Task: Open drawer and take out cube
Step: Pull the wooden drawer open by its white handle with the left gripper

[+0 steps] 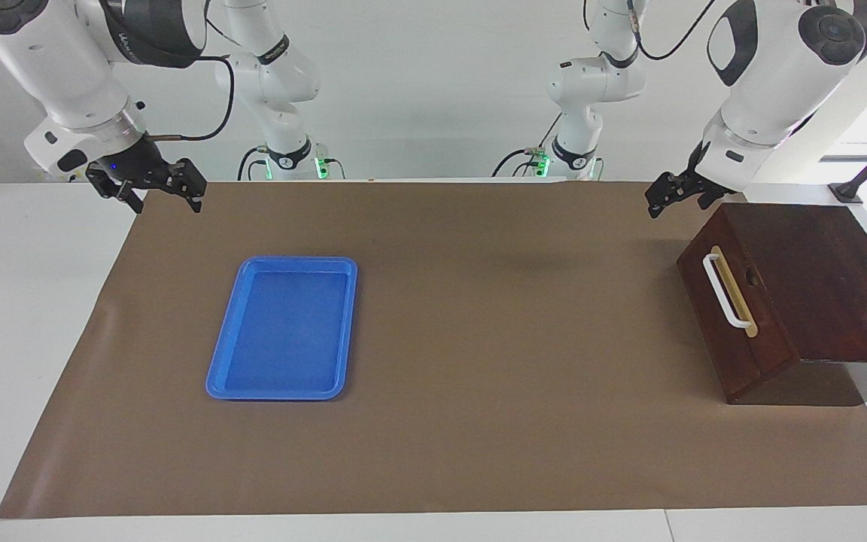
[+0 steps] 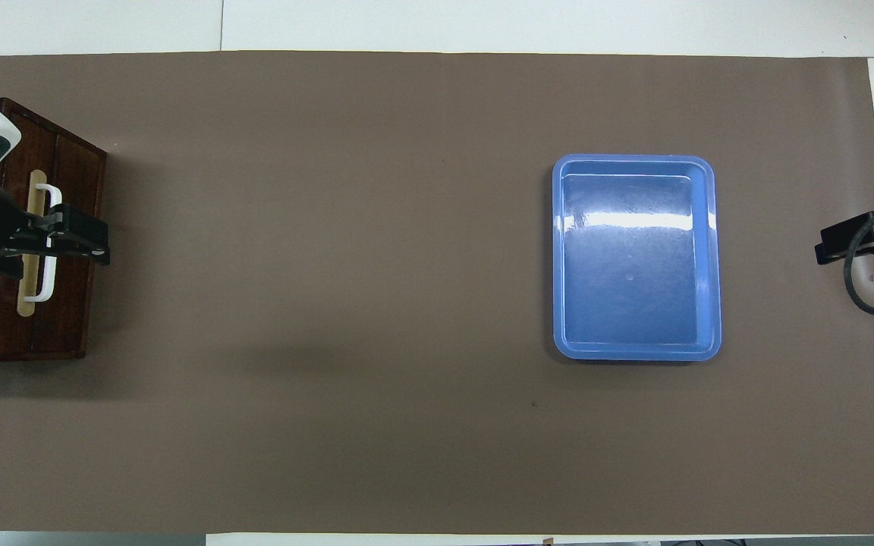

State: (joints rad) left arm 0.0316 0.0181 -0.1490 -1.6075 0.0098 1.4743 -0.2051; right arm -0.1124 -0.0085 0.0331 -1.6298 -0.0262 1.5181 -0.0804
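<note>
Hanging open and empty, the left jaws (image 1: 673, 197) are up over the table edge beside the shut drawer (image 1: 734, 301); its inside is hidden. The right jaws (image 1: 153, 190), also open and empty, wait well apart near the blue tray (image 1: 283, 328).

Blue tray (image 1: 283, 328) — on brown mat (image 1: 479, 436)

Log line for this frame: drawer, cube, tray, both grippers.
drawer: shut | cube: not visible | blue tray: empty | left gripper: open, raised beside drawer | right gripper: open, raised, waiting
</note>
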